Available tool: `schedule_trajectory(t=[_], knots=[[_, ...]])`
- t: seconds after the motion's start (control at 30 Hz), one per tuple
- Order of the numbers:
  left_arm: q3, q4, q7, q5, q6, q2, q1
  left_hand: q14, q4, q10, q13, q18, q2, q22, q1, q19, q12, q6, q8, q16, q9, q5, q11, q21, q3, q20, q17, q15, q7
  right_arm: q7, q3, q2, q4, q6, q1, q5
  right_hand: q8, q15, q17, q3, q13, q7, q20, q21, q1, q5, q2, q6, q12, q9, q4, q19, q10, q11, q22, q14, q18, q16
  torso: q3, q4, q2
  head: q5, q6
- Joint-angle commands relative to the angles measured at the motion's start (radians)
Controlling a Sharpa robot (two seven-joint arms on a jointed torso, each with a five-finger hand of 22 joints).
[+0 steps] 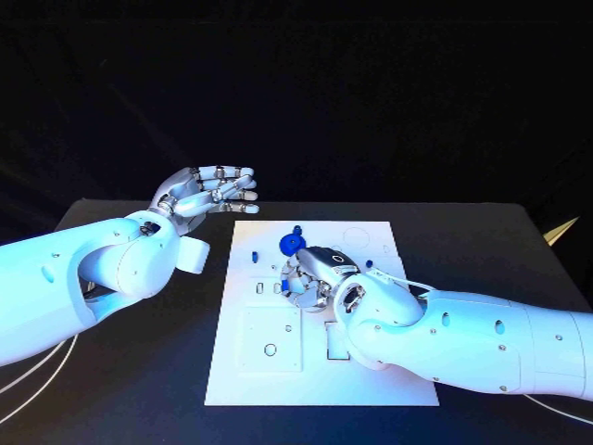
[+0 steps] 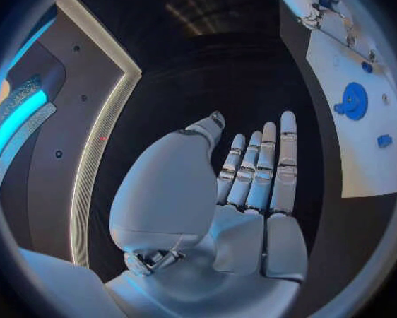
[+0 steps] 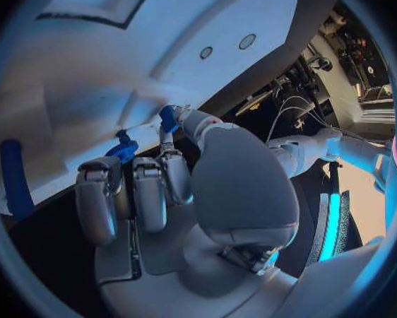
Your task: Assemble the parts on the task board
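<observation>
Right hand point(image 1: 318, 278) lies low over the middle of the task board point(image 1: 377, 371), fingers curled down onto the plate; in the right wrist view its fingertips point(image 3: 170, 117) close on a small blue part point(image 3: 169, 114), with another blue piece point(image 3: 123, 150) beside the fingers. Left hand point(image 1: 208, 191) is raised at the upper left of the frame, off the board's far left corner, fingers straight and a little apart, holding nothing.

Black table point(image 1: 136, 371) takes up the lower half of the head view, with dark background behind it. White task board sits at its centre, running from mid-frame to the lower edge, with rectangular recesses point(image 1: 270, 339) and small slots. A round blue part point(image 1: 291, 244) rests near the board's upper edge, just beyond the right hand; a smaller blue piece point(image 1: 256, 256) stands to its left.
</observation>
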Motion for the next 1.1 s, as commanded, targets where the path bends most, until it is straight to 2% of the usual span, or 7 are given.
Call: schedule_trajectory(t=[0.03,0.4,0.6,1.1], knots=[[0.001,0.003,0.005,0.003,0.018,0.000,0.000,-0.009,-0.002,-0.002,0.001,0.010,0.006,0.002,-0.004,-0.005,-0.006,-0.005,-0.004,0.001,-0.001,0.003,0.006,0.004,0.001,0.000,0.001,0.001,0.072,-0.010,0.000,0.004,-0.003,0.011,-0.002,-0.032,0.003,0.008,0.245,0.001,0.078,0.003,0.002,0.005,-0.010,-0.005,-0.002,0.005,-0.006,0.000,-0.005,0.106,-0.002,0.006,0.263,0.102,-0.007,0.000,0.0004,-0.0014,0.000,0.001,0.002],[0.001,0.004,0.005,0.003,0.019,-0.002,0.000,-0.009,-0.002,-0.002,0.001,0.010,0.006,0.002,-0.004,-0.005,-0.006,-0.005,-0.004,0.001,-0.001,0.003,0.006,0.004,0.001,0.000,0.001,0.001,0.072,-0.007,-0.002,0.006,-0.013,0.018,-0.003,-0.035,0.001,0.008,0.244,0.000,0.076,0.004,0.002,0.005,-0.016,-0.010,-0.009,-0.001,-0.009,-0.001,-0.006,0.106,-0.004,0.006,0.263,0.102,-0.007,-0.001,-0.0002,-0.0016,0.000,0.002,0.002],[0.001,0.004,0.004,0.003,0.020,-0.002,0.000,-0.009,-0.002,-0.002,0.001,0.010,0.006,0.002,-0.004,-0.005,-0.006,-0.005,-0.004,0.001,-0.001,0.003,0.006,0.004,0.001,0.000,0.001,0.001,0.072,-0.004,-0.003,0.010,-0.018,0.021,-0.004,-0.035,-0.002,0.009,0.244,0.000,0.074,0.006,0.003,0.005,-0.021,-0.014,-0.014,-0.007,-0.012,-0.002,-0.006,0.106,-0.007,0.008,0.263,0.101,-0.007,-0.001,0.0010,-0.0015,0.001,0.004,0.002],[0.001,0.003,0.003,0.003,0.021,-0.004,0.000,-0.009,-0.002,-0.002,0.001,0.010,0.006,0.002,-0.004,-0.005,-0.006,-0.005,-0.004,0.001,-0.001,0.003,0.006,0.004,0.001,0.000,0.001,0.001,0.072,0.001,-0.003,0.011,-0.019,0.029,-0.005,-0.034,-0.024,0.017,0.242,0.003,0.061,0.018,0.009,0.005,-0.036,-0.027,-0.034,-0.042,-0.028,-0.015,-0.009,0.106,-0.020,0.018,0.263,0.101,-0.007,-0.002,0.0006,-0.0028,0.000,0.007,0.001]])
